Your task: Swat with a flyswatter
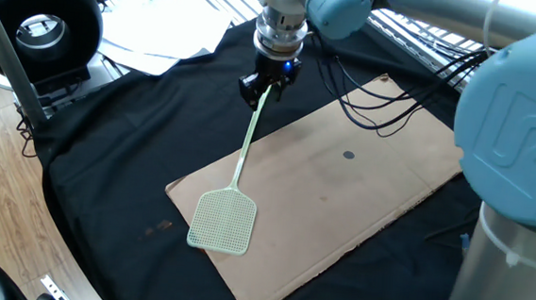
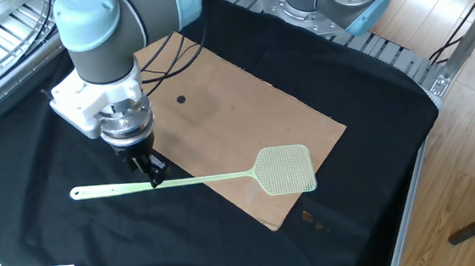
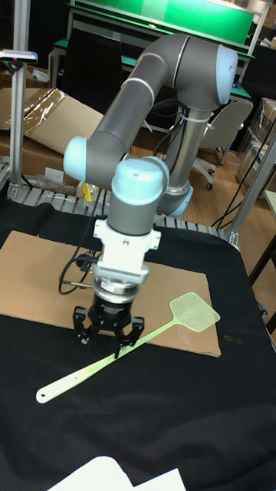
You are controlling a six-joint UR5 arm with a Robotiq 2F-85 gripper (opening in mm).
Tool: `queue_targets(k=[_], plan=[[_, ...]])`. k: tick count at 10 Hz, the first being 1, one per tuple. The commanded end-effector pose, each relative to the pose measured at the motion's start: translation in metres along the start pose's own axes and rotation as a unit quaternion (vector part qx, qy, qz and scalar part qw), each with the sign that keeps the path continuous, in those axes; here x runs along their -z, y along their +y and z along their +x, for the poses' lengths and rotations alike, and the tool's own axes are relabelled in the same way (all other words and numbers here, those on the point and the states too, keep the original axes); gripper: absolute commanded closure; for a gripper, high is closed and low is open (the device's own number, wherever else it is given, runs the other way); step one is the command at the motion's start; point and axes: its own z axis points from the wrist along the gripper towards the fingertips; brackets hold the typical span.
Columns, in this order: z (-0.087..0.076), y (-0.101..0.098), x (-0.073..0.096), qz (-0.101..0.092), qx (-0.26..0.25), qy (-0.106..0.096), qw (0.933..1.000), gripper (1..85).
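Observation:
The pale mint-green flyswatter (image 1: 239, 166) lies flat, its mesh head (image 2: 287, 169) on the brown cardboard sheet (image 2: 243, 98) and its long handle (image 3: 92, 367) reaching out over the black cloth. My gripper (image 1: 259, 90) points straight down over the middle of the handle, on the side away from the head. In the tall fixed view the gripper (image 3: 107, 337) is open, fingers spread to either side just above the handle. In the other fixed view the gripper (image 2: 151, 173) sits at the handle, and I cannot tell if it touches.
A small dark dot (image 1: 348, 156) marks the cardboard. Black cables (image 1: 394, 102) trail across the cardboard's far end. White papers (image 1: 163, 34) and a round black device (image 1: 40, 25) sit beyond the cloth. The arm's blue elbow (image 1: 520, 130) looms at the right.

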Motion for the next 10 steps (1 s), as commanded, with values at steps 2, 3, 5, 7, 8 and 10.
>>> queue_targets(k=[2,3,5,7,8,10], plan=[[-0.001,-0.008,-0.013,-0.003,-0.009,-0.003,1.0,30.3],[-0.002,-0.006,-0.014,-0.004,-0.008,-0.003,1.0,30.3],[-0.004,-0.004,-0.014,-0.002,-0.008,-0.001,1.0,30.0],[-0.007,0.004,-0.007,0.001,-0.008,0.008,0.9999,30.0],[-0.009,0.009,-0.001,0.002,-0.008,0.012,0.9999,30.0],[-0.012,0.017,0.004,0.005,-0.01,0.02,0.9997,30.3]])
